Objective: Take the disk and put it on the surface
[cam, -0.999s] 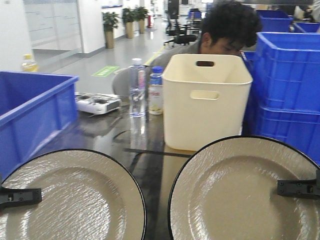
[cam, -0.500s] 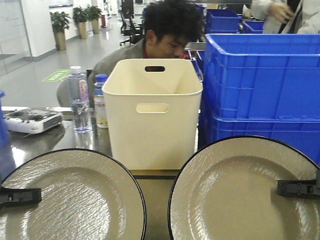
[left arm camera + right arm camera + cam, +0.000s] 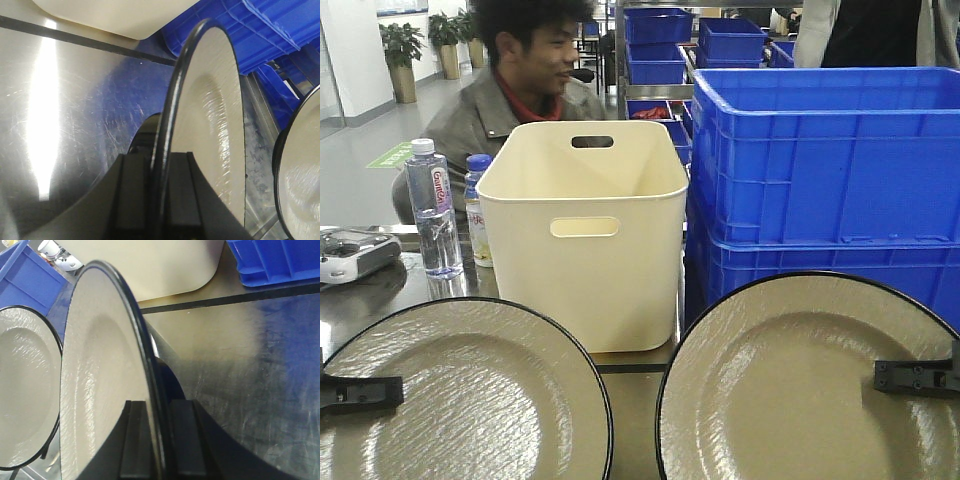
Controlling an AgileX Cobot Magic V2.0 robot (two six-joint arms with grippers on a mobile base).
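— Well, where are my disks?

— You have one in each arm. Your left gripper [image 3: 360, 392] is clamped on the outer rim of the left disk [image 3: 460, 400], a round beige plate with a ribbed glaze and a thin black rim; your right gripper [image 3: 915, 376] is clamped the same way on the right disk [image 3: 810, 380], its twin. Both stand upright, faces toward the front camera, side by side with a narrow gap between them.

— And the surface?

— The dark, glossy, mirror-like tabletop [image 3: 75, 100] lies under and behind both disks. In your wrist views each rim sits edge-on between the black fingers [image 3: 132, 190], with a dark reflection on the tabletop beside it. The lower edges are out of view, so you cannot tell whether they touch it.

— What's behind?

— A black tape line [image 3: 225, 300] crosses the tabletop; just past it stands a cream plastic bin with handle slots [image 3: 585, 235], and to its right stacked blue plastic crates [image 3: 820, 170].
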